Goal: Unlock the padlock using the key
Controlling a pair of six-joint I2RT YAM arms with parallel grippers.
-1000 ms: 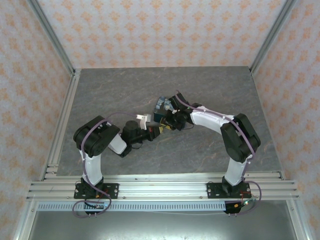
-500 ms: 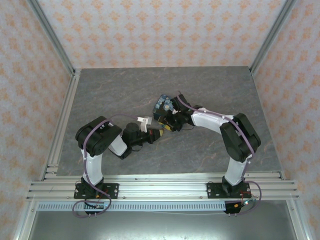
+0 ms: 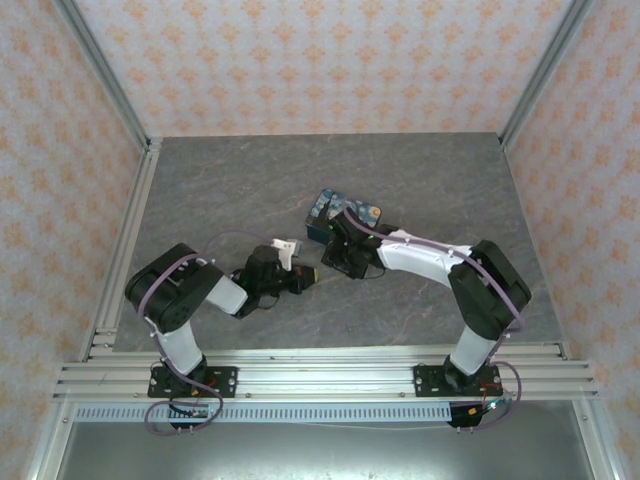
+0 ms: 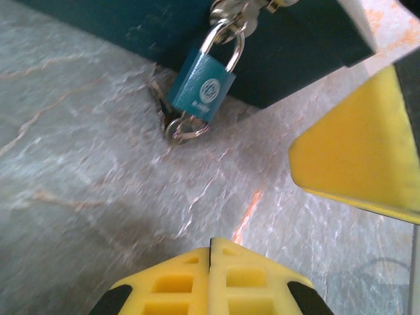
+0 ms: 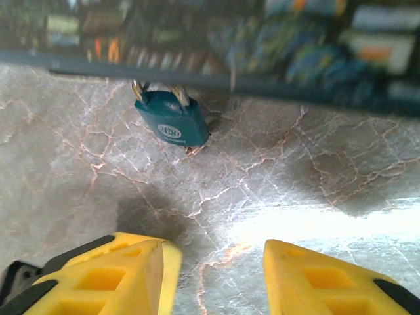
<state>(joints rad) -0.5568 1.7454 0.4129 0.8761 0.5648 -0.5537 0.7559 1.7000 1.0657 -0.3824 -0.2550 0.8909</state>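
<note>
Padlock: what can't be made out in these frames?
- Key: left wrist view, a ring and a metal sliver peek from under the padlock; its body hides whether the key sits in the keyhole.
- Shackle: same view, top lost among metal fittings at the frame's top edge; latched or not, unclear.
- Tin: right wrist view, artwork blurred.
- Top view: padlock too small to find by the tin.

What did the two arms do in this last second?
The left end effector, shut, drew back toward its base, away from the tin box. The right end effector opened, holding nothing. The tin box stayed put, padlock hanging on it.
</note>
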